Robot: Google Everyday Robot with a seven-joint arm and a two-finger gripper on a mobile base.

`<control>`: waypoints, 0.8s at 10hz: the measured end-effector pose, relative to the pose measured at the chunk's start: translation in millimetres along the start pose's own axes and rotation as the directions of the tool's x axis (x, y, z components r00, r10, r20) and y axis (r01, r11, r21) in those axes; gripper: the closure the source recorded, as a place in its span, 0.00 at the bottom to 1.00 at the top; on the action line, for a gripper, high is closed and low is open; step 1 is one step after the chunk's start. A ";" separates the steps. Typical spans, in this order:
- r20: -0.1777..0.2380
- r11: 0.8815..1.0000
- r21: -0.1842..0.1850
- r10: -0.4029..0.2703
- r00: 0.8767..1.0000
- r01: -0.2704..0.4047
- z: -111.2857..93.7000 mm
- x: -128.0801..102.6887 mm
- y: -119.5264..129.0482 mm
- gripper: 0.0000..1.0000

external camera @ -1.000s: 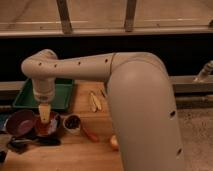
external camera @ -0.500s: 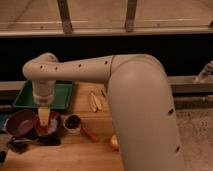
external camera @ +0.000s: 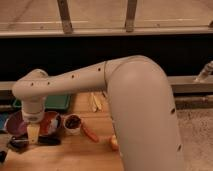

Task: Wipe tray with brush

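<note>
On the wooden table (external camera: 87, 156) under the dark window, the gripper (external camera: 32, 133) hangs just left of the red bowl (external camera: 51, 124), grip state untellable, above the brush (external camera: 23, 144) lying crosswise just nearer than that bowl, with the tray (external camera: 59, 102) just beyond it.

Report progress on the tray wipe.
Done: nothing visible. In hand: the hand hangs low between the purple bowl and red bowl, close to the brush, in front of the tray. Left, it seems: grasping the brush, carrying it over, wiping.
</note>
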 end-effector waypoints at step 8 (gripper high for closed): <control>0.003 0.998 -0.065 -0.027 1.000 0.027 23.6 -13.6 -3.9 0.22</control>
